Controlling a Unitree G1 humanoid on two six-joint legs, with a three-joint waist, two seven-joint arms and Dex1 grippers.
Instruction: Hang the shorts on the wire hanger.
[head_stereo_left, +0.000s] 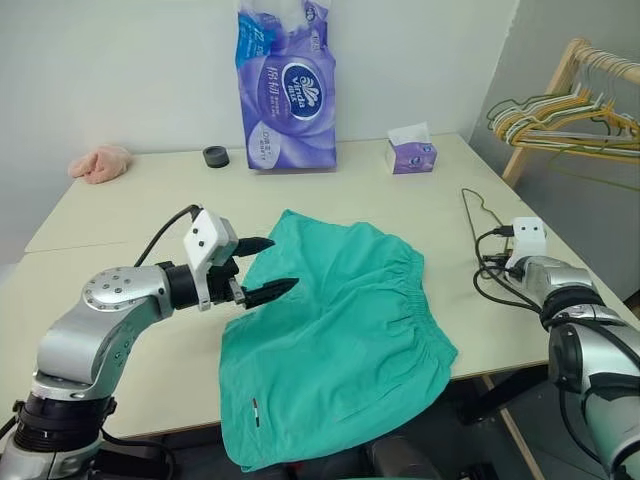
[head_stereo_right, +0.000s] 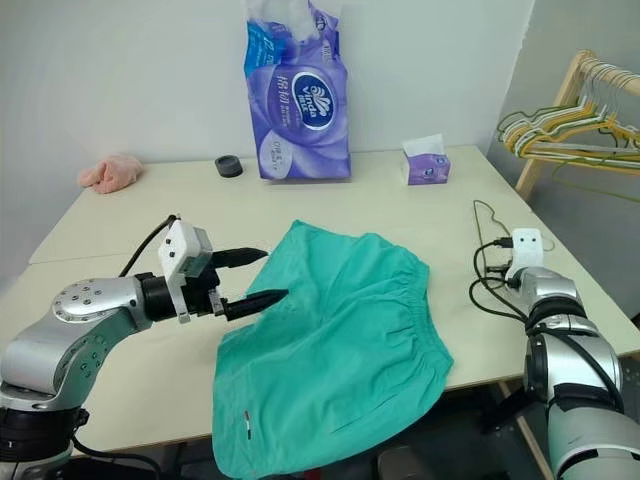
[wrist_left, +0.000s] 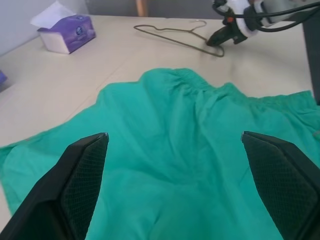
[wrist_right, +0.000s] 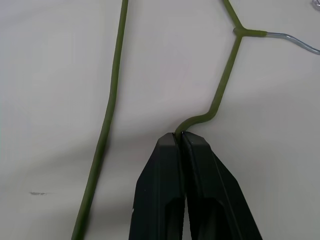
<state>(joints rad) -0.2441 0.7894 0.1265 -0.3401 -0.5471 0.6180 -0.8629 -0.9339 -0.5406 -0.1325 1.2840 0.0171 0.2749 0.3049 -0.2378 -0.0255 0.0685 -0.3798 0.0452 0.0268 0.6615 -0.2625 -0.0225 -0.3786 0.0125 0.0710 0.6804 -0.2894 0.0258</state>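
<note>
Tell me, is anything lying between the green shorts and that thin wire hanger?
No. In the left eye view, only bare table separates the shorts from the wire hanger; the left wrist view agrees.

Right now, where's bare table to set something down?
Bare: table between pink cloth and shorts; strip between shorts and tissue box. Crowded: right edge, where the right gripper pinches the wire hanger, cables beside it.

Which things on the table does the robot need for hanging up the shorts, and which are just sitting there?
Needed:
- shorts, lying flat
- wire hanger, pinched by the right claw
- left claw, open over the shorts

Just sitting there:
- tissue box
- big purple tissue pack
- pink cloth
- black tape roll
- hangers on the wooden rack
</note>
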